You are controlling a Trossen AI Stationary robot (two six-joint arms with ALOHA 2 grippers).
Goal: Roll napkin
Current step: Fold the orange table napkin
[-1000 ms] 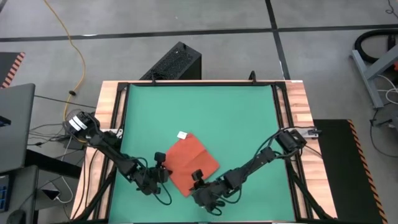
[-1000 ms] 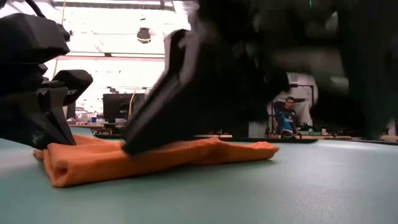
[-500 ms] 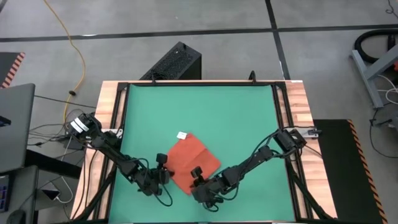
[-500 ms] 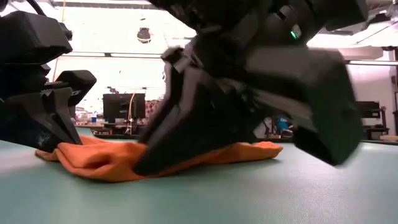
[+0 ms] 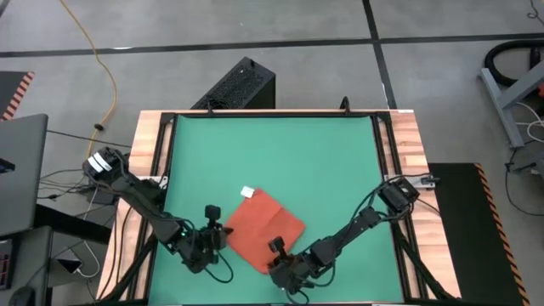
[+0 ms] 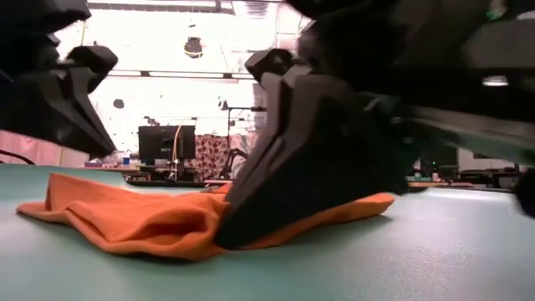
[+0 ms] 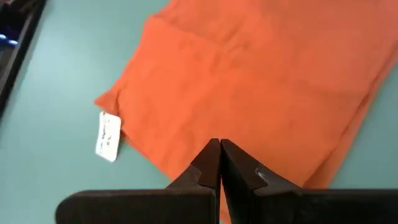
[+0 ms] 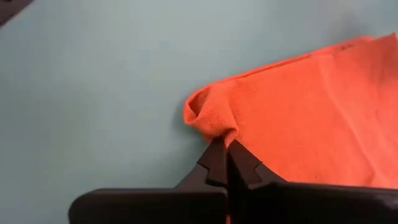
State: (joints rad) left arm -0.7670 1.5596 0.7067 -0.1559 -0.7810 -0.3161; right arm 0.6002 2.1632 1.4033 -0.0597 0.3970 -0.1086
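The orange-red napkin (image 5: 268, 223) lies flat on the green mat, its small white tag (image 5: 247, 193) at the far-left corner. My right gripper (image 5: 270, 257) is shut on the napkin's near corner. My left gripper (image 5: 223, 235) is shut and hangs over the napkin's left edge; in the low view, the left gripper (image 6: 99, 142) is clear of the cloth (image 6: 134, 221). The left wrist view shows the closed left gripper (image 7: 219, 148) above the napkin (image 7: 249, 81), with nothing between its fingers. My right gripper pinches the napkin's near corner (image 8: 211, 121) between its two fingers. The cloth puckers into a small bunched ridge right at the fingertips. The fingers (image 6: 267, 192) slant down at it from the table's near right. The rest of the napkin lies on the mat.
A wooden frame (image 5: 153, 170) borders the green mat (image 5: 280, 144), which is bare toward the far side. A black box (image 5: 242, 83) stands beyond the far edge. A laptop (image 5: 21, 170) and cables lie off the left side.
My right gripper has shut on the napkin's near corner, which now bunches at its tips. My left gripper, still shut, has risen off the napkin's left edge. The thick fold at the napkin's left side has slumped flatter and spread out.
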